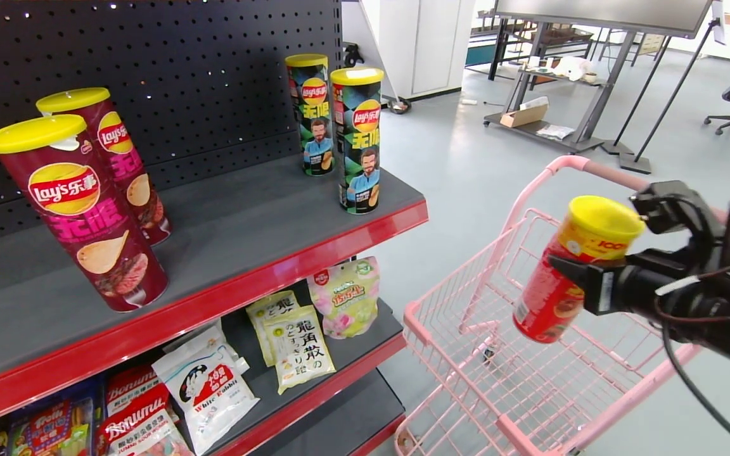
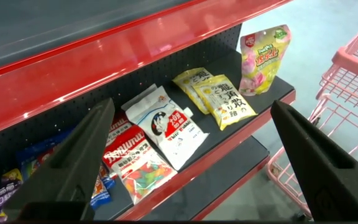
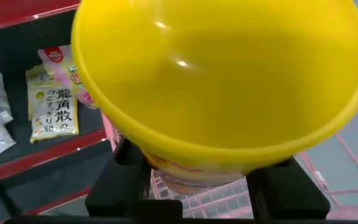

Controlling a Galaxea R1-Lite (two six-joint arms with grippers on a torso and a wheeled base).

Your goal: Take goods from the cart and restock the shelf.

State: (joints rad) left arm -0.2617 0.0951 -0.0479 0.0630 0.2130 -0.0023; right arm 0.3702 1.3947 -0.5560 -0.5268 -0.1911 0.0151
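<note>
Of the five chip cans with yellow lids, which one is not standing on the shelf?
The red can, gripped tilted by the right pincer over the pink cart. The maroon pair and dark pair stand on the grey shelf.

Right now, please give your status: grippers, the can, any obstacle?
Right gripper shut on red chips can, tilted above pink cart. Left gripper open, facing lower shelf. Top shelf middle bare; path looks free.

Four chip cans are being carried upright on the grey top shelf board (image 1: pixel 225 234): two maroon cans (image 1: pixel 80 209) at the near left, two dark cans (image 1: pixel 358 142) at the far right. On the lower shelf (image 1: pixel 374 329), a white bag (image 1: pixel 206 386), yellow sachets (image 1: pixel 292 345) and a green pouch (image 1: pixel 345 294) are being displayed. At right, the pink cart (image 1: pixel 530 392) is being borne by the floor (image 1: pixel 466 158).
</note>
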